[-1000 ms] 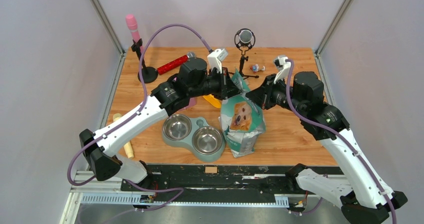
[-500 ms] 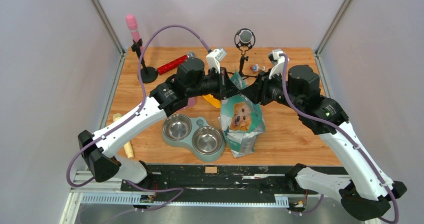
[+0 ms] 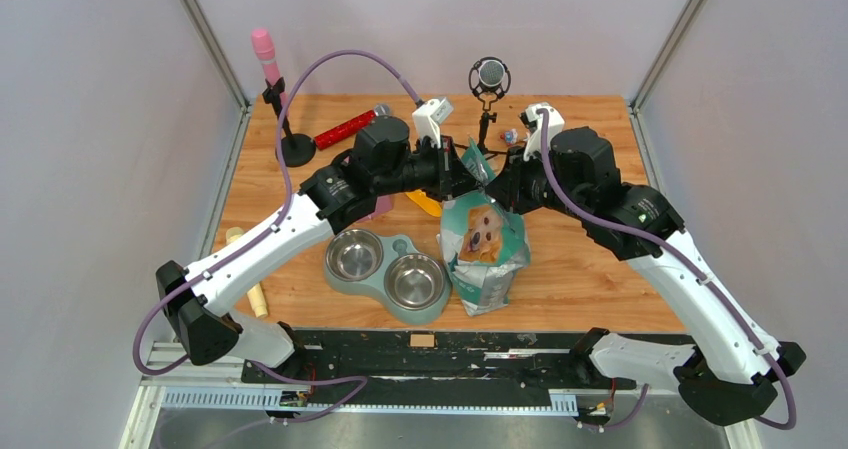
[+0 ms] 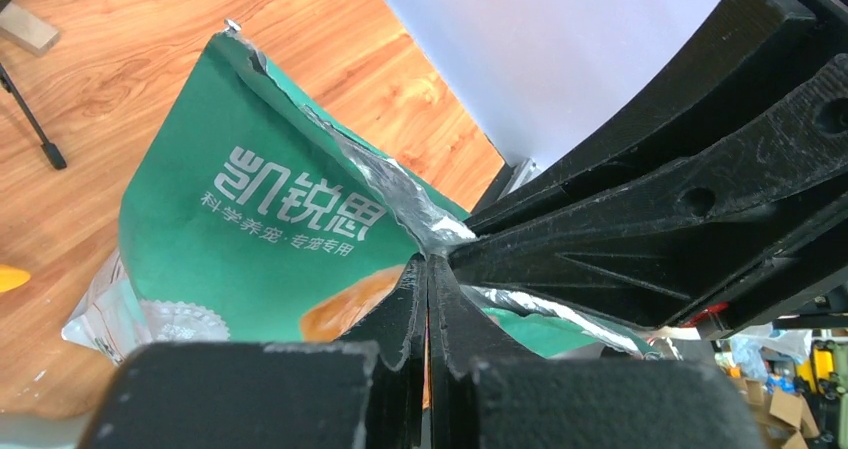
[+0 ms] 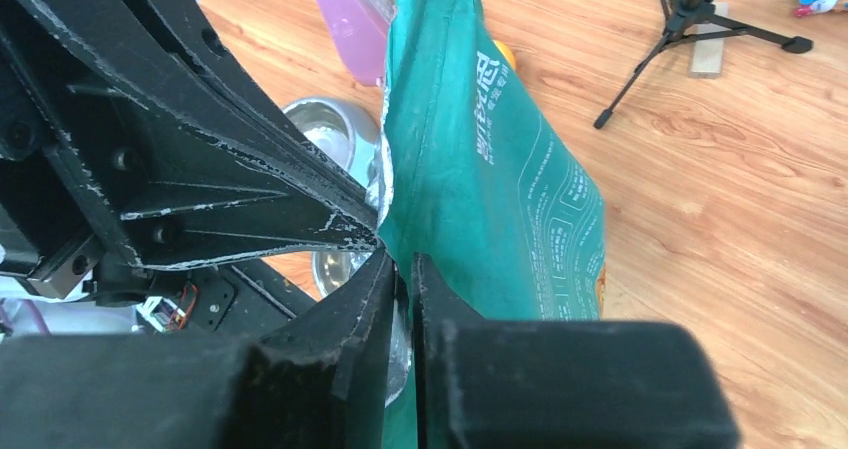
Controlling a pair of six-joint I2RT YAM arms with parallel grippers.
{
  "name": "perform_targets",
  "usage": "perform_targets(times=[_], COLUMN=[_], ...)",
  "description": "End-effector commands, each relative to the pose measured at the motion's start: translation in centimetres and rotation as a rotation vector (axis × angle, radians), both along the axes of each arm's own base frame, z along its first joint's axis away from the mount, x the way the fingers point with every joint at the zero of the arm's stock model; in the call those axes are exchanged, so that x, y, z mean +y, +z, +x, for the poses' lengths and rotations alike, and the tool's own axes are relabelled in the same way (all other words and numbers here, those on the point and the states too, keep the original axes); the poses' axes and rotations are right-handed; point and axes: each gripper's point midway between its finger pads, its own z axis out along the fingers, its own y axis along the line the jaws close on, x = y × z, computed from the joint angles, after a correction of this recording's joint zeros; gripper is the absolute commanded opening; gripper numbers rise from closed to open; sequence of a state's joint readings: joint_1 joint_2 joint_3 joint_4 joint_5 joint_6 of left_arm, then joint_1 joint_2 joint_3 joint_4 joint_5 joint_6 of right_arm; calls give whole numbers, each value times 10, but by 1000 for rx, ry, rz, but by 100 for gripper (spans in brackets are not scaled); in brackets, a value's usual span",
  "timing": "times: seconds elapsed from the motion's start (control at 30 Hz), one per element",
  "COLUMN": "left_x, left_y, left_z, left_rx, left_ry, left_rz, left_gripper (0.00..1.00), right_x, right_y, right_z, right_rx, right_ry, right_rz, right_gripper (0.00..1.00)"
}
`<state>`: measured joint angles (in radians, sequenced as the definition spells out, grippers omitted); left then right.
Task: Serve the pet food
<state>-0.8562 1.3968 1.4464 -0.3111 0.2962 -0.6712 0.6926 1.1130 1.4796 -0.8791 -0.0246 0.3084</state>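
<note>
Tabletop inventory: one pet-food bag [image 3: 484, 244]; one twin feeder [image 3: 399, 241] with two steel bowls [image 3: 354, 255]; three microphones [image 3: 345, 127]; one wooden stick [image 3: 258, 299]; one yellow item [image 3: 425, 203]; apparently one small toy [image 3: 514, 135]; two robot arms [image 3: 270, 234].

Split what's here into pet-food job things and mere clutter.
Job: teal-and-silver foil pet food bag picturing a dog; grey-green double feeder, two steel bowls; left claw, pinching the bag; right claw, closing on it.
Clutter: pink microphone on black stand; red glitter microphone; black tripod microphone; yellow plastic piece; small toy figure; wooden stick.
</note>
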Motion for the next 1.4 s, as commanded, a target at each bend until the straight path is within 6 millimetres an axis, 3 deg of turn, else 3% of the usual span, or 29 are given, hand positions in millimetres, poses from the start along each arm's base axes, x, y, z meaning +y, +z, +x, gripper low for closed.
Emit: perform_targets(times=[0.0, 0.07, 0.27, 0.4, 0.5, 0.6, 0.93, 1.13, 1.23, 1.33, 1.37], left_x=[7, 7, 6, 1, -4, -5, -3, 0, 3, 7, 10], left_y=[25, 23, 16, 4, -3, 1, 17, 20, 22, 25, 28], left_z=[-6, -6, -3, -1, -1, -2, 5, 6, 6, 8, 9], left_rx=[-64, -64, -57, -25, -6, -15, -44, -54, -64, -74, -79], left_ry=[-6, -5, -7, -11, -26, -36, 8, 26, 36, 57, 74], left_rz=[-37, -29, -6, 23, 33, 16, -17, -22, -20, -18, -19], left_gripper=[0, 0, 0, 0, 0, 0, 0, 0, 0, 0, 7], right_x=[-22, -23, -14, -13, 0, 7, -4, -12, -18, -2, 5], right_y=[1, 3, 1, 21, 40, 44, 55, 61, 64, 63, 64], right_z=[8, 8, 10, 21, 16, 12, 20, 23, 22, 13, 7], right_rx=[-14, -22, -69, -210, -308, -351, -545, -590, -590, -568, -551], right_ry=[-123, -129, -74, -118, -72, -53, -323, -437, -471, -352, -296], right_rz=[-56, -56, -90, -114, -85, -113, -424, -500, -481, -335, -267], right_gripper=[9, 1, 0, 0, 0, 0, 0, 0, 0, 0, 0])
